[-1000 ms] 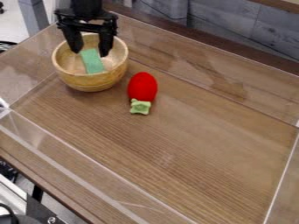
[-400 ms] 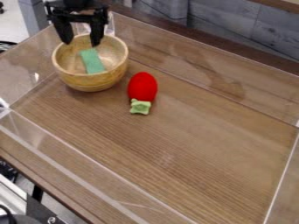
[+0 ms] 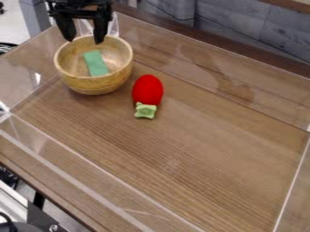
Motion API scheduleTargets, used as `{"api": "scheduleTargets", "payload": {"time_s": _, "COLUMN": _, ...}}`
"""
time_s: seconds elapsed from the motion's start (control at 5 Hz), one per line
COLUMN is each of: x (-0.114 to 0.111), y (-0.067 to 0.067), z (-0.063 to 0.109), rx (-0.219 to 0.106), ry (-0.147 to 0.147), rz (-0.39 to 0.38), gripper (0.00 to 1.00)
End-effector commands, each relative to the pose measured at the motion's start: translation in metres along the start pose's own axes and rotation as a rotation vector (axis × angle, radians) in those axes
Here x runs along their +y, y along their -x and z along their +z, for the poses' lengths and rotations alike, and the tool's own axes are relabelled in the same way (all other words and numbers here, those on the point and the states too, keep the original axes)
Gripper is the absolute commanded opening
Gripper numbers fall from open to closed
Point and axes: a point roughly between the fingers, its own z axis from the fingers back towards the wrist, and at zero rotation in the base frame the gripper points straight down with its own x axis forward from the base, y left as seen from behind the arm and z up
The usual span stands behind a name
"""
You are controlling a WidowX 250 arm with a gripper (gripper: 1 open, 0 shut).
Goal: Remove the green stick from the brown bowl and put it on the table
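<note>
Nothing done yet. Green stick [image 3: 94, 62] lying inside the brown bowl [image 3: 72, 83], upper left of frame. Tool [image 3: 80, 36] above the bowl's far rim, jaws apart, empty. Remaining: grasp, lift out, set on counter [image 3: 194, 154].

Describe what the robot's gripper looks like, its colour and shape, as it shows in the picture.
Only the lower part of the gripper shows, at the top left, above the brown bowl. It is black all over: a blocky dark body at the frame's edge with two slim, straight black fingers reaching down from it. No cables, markings or lettering can be made out at this size.
</note>
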Motion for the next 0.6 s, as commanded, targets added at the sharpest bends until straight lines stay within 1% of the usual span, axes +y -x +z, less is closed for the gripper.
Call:
{"api": "scheduleTargets", "payload": {"time_s": 0.0, "x": 0.002, "y": 0.0, "z": 0.01, "rx": -0.044, "ry": -0.016, "rz": -0.019, "gripper": 1.0}}
{"api": "scheduleTargets", "payload": {"time_s": 0.2, "x": -0.012, "y": 0.007, "z": 0.009, "rx": -0.048, "ry": -0.021, "rz": 0.022, "gripper": 1.0}}
{"api": "scheduleTargets", "payload": {"time_s": 0.4, "x": -0.021, "y": 0.009, "z": 0.014, "rx": -0.062, "ry": -0.019, "rz": 0.055, "gripper": 1.0}}
